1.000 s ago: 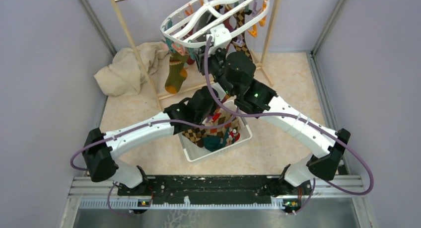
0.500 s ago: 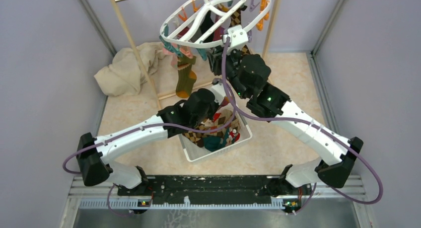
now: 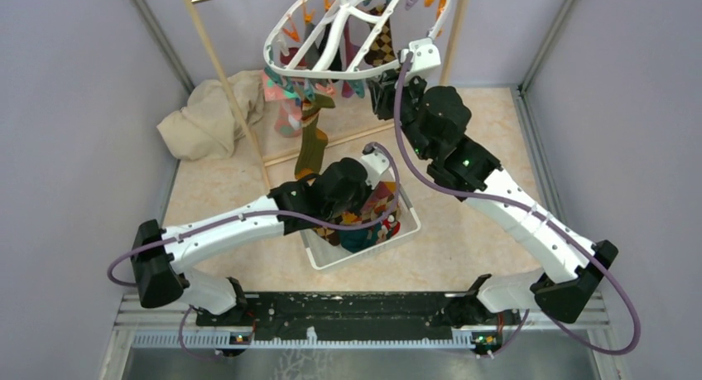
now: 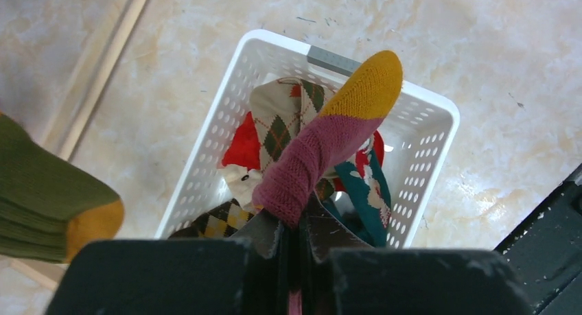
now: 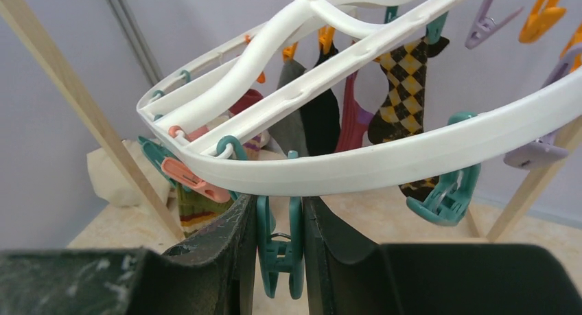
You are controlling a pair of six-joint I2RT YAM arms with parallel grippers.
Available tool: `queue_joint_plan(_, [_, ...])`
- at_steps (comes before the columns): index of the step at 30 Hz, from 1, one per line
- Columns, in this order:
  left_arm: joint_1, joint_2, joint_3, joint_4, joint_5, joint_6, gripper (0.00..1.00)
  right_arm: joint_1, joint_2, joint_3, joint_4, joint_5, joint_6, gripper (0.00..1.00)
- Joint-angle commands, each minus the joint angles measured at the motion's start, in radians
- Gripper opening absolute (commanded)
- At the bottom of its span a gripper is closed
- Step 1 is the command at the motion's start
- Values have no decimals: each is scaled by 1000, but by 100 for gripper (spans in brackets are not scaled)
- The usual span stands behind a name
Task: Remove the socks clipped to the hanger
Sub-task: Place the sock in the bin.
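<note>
From above, the white plastic oval drying hanger [image 3: 334,36] is hanging tilted by the wooden pole rack [image 3: 222,74], with mixed-colour fabric socks [image 3: 312,144] dangling from its pegs. The right gripper [image 3: 382,94] is reaching up under the hanger's near rim. The left gripper [image 3: 364,177] is hovering over the white perforated plastic basket [image 3: 364,254], its fingers hidden by the wrist

In the left wrist view, the left gripper [image 4: 296,232] is pinching one end of a pink knit sock with a yellow toe [image 4: 322,147], fingers pressed together on it, above the basket [image 4: 439,123], where argyle, red and teal socks are lying

In the right wrist view, the right gripper [image 5: 278,212] is squeezing a teal plastic peg [image 5: 278,260] dangling from the hanger's rim [image 5: 384,160], one finger lying against each side. A brown-yellow argyle sock [image 5: 401,88] is hanging from a farther peg, beside grey, black and maroon ones
</note>
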Motion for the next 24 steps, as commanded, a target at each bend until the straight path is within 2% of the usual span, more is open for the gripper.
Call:
queue_joint_plan(1, [-14,34,-11,10,21,-30,7,-41,-38,10,-13,-21,27,0])
queue_joint_plan(7, [-15,54,-37,26,-2,-39,10,-115,-39,19,-39,-51,55,0])
queue_joint_plan(12, [-15,50,-62,13,-14,-57,19,-195,-32,26,-58,-89,88,0])
queue_joint_plan(17, [-15,31,-101,8,-25,-76,35,-313,-16,29,-69,-174,152,0])
queue_joint_plan(24, [-15,16,-123,-18,-65,-100,56,-415,26,51,-75,-248,190,0])
